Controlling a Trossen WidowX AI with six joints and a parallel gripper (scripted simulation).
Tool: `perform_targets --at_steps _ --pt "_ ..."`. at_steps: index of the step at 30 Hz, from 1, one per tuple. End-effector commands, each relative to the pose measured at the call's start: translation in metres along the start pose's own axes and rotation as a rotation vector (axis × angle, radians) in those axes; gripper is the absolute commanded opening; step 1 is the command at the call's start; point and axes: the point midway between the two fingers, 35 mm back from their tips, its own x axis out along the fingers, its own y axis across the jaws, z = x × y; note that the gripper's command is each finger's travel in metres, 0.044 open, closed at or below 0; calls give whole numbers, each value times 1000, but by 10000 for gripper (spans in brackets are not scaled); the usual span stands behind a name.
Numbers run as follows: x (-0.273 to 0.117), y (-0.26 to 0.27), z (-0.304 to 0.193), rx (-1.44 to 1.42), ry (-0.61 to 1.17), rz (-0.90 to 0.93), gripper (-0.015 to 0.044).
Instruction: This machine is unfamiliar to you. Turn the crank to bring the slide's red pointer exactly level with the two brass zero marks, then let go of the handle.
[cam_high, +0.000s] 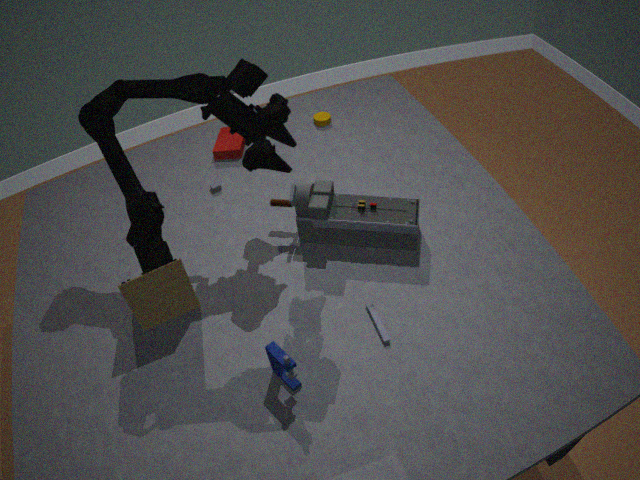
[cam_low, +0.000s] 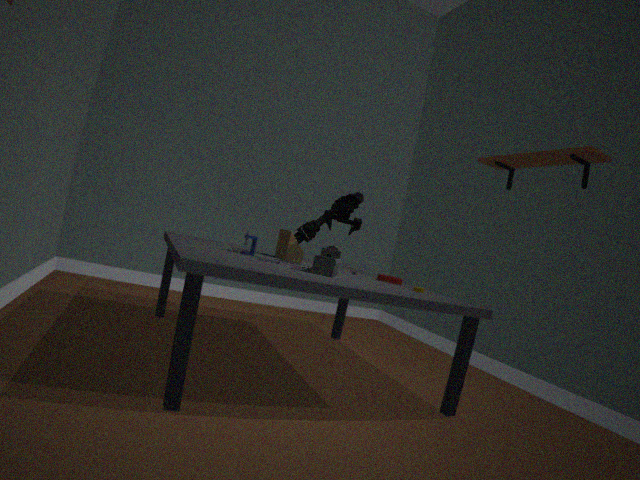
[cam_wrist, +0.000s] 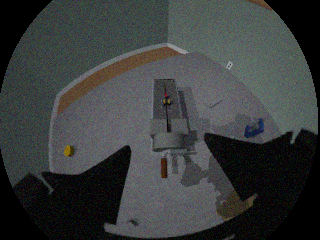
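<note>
The grey machine (cam_high: 359, 236) (cam_low: 324, 265) stands on the table. Its crank's orange-brown handle (cam_high: 280, 203) (cam_wrist: 164, 168) sticks out at the end toward the arm, beside the round grey hub (cam_high: 300, 199) (cam_wrist: 169, 141). The slide's red pointer (cam_high: 373, 205) (cam_wrist: 166, 95) sits past the brass zero marks (cam_high: 361, 205) (cam_wrist: 166, 101), on the side away from the crank, with a small gap. My gripper (cam_high: 293, 157) (cam_low: 340, 230) (cam_wrist: 168, 143) is open and empty, above the crank end and not touching the handle. In the wrist view the handle shows low between the fingers.
A red block (cam_high: 229, 144) (cam_low: 389, 279) and a yellow disc (cam_high: 322, 118) (cam_wrist: 68, 150) lie beyond the gripper in the top view. A small grey piece (cam_high: 215, 189) lies nearer the arm. A light bar (cam_high: 377, 325) and a blue clamp-like object (cam_high: 281, 364) (cam_wrist: 254, 128) are on the machine's other side.
</note>
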Motion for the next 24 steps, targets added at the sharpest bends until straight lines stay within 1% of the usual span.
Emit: perform_targets --at_steps 1,4,10,24 --pt "-11 3 -13 76 -34 -35 440" --pt "-17 5 -19 118 -56 -48 440" --pt "-15 6 -21 121 -57 -49 440" --pt "36 10 -62 121 -55 -50 440"
